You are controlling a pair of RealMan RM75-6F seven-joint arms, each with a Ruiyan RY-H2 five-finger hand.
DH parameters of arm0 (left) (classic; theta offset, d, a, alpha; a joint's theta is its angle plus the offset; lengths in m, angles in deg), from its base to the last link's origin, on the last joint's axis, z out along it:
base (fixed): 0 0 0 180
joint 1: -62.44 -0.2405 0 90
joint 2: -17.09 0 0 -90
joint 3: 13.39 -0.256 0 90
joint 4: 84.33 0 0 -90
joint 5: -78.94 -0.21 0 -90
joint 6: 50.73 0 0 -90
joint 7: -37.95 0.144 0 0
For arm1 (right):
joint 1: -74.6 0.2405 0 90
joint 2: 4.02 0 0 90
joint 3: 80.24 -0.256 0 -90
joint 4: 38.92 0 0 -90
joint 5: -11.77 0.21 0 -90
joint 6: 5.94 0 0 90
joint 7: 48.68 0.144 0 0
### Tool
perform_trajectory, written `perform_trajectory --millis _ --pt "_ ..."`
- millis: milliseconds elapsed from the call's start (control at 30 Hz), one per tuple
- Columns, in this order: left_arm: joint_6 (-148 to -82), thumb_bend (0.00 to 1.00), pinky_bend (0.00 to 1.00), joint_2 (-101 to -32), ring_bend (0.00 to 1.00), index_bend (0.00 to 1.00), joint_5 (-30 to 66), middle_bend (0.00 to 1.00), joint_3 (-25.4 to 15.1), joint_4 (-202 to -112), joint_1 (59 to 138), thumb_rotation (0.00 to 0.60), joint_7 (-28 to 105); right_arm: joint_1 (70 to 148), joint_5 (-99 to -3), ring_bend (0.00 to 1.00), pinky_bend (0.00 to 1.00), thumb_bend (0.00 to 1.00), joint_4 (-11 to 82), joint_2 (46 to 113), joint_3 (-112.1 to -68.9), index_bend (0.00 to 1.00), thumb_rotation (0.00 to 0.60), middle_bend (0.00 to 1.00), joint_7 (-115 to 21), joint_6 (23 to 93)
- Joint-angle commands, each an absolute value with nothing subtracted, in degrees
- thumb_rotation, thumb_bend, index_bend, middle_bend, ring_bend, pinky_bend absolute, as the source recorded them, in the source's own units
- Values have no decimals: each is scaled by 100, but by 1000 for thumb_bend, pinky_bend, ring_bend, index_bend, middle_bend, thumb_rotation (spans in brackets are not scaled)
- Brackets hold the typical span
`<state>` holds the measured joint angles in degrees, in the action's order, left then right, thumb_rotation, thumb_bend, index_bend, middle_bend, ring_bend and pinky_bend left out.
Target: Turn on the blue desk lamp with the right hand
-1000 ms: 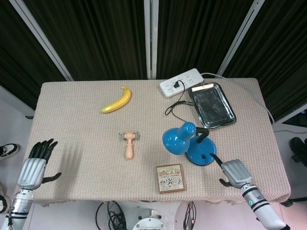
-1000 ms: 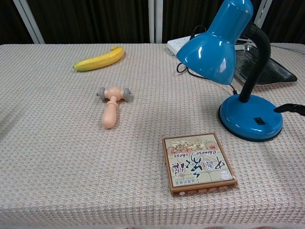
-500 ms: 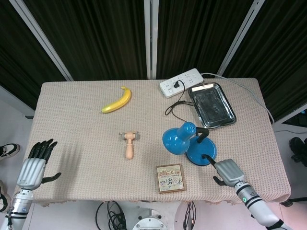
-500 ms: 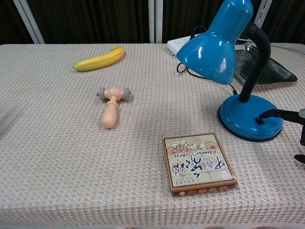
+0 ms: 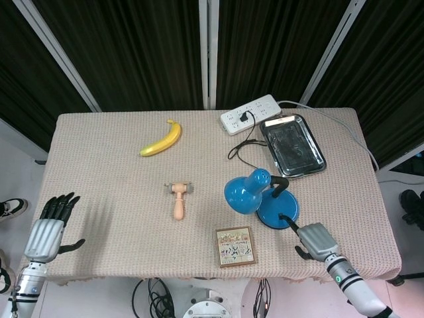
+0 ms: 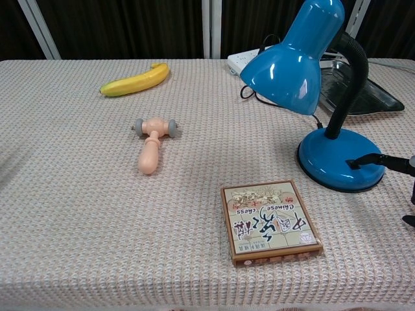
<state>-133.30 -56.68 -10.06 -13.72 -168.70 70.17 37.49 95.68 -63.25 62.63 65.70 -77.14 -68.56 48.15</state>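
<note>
The blue desk lamp (image 5: 246, 193) stands right of the table's middle, its shade (image 6: 293, 57) tilted left on a black neck over the round base (image 6: 334, 162). No light shows from the shade. My right hand (image 5: 316, 240) lies at the table's front right, one black finger (image 6: 379, 160) stretched out to the left. Its tip touches the black switch (image 6: 355, 164) on the base; the other fingers look curled in. My left hand (image 5: 48, 228) hovers off the front left corner, fingers apart, holding nothing.
A chess box (image 6: 269, 220) lies just in front of the lamp. A wooden roller (image 5: 179, 197) and a banana (image 5: 162, 139) lie to the left. Behind the lamp are a metal tray (image 5: 291, 145), a white power strip (image 5: 250, 114) and the lamp's cord (image 5: 242, 147).
My right hand has slid left toward the lamp base, and its outstretched finger now reaches the switch. The left hand has not moved.
</note>
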Motion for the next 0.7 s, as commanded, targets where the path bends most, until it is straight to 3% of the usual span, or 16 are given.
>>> perform_trajectory --millis 33,467,700 --pt "-13319 11 0 -5668 0 84 -996 30 -1373 -16860 7018 600 3735 9583 -6290 979 951 375 6232 6602 -7677 0 600 934 -6864 4772" --pt "-13347 11 0 -5661 0 84 -1016 30 -1371 -16862 7016 600 3709 9572 -6407 979 951 380 6272 6610 -7552 0 600 934 -6784 4862" --pt "-13373 11 0 -5654 0 84 -1031 30 -1372 -16876 7010 600 3712 9390 -6751 979 951 380 6241 6616 -7617 0 600 934 -6674 5461"
